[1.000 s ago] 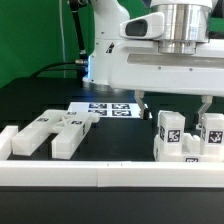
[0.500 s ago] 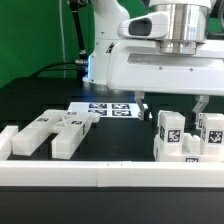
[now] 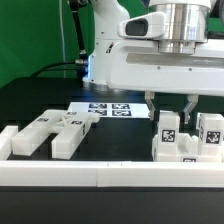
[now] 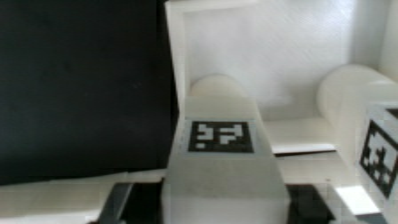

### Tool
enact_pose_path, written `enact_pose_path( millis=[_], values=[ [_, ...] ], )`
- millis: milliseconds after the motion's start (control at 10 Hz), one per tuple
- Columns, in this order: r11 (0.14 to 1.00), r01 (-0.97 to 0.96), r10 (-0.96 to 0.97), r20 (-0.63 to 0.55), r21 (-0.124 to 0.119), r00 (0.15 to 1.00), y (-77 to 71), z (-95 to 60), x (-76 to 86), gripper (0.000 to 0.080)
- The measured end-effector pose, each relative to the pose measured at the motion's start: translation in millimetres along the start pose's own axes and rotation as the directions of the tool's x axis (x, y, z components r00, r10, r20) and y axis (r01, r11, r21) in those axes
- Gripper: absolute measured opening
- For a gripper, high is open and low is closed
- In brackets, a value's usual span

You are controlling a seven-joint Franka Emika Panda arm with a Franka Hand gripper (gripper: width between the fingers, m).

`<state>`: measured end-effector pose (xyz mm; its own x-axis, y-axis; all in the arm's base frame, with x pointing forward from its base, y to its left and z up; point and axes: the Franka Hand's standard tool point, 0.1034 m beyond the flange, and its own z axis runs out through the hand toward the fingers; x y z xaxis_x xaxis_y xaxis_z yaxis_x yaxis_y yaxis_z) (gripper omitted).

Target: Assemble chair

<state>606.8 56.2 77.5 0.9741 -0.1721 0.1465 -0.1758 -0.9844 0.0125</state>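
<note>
Hovering over the desk (image 3: 30, 100) at the exterior view's right, hand (image 3: 170, 106) partly closed, a finger either side of the top of an upright tagged chair piece (image 3: 168, 138), gripping it. Looks like hard, light, smooth plastic: stiff, likely slippery. Best pinched square across the flat sides, clear of the neighbour piece (image 3: 210, 135) just beside. More chair parts (image 3: 55, 132) lying well apart on the exterior view's left.

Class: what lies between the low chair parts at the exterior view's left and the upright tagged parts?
Bare black table, in the exterior view, separates low chair parts from upright tagged parts; the marker board lies farther back.
</note>
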Motion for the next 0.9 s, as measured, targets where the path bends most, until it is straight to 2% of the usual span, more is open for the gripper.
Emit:
enact_pose_path(
  millis=[200, 400, 900],
  values=[
    [0.987, -0.159, 0.159, -0.001, 0.0, 0.987, 1.2, -0.1, 0.5, 0.029],
    [0.937, -0.35, 0.35, 0.001, 0.002, 0.937, 0.3, -0.4, 0.6, 0.029],
    [0.706, -0.709, 0.709, 0.009, 0.001, 0.706, -5.4, -0.7, -1.2, 0.029]
  ],
)
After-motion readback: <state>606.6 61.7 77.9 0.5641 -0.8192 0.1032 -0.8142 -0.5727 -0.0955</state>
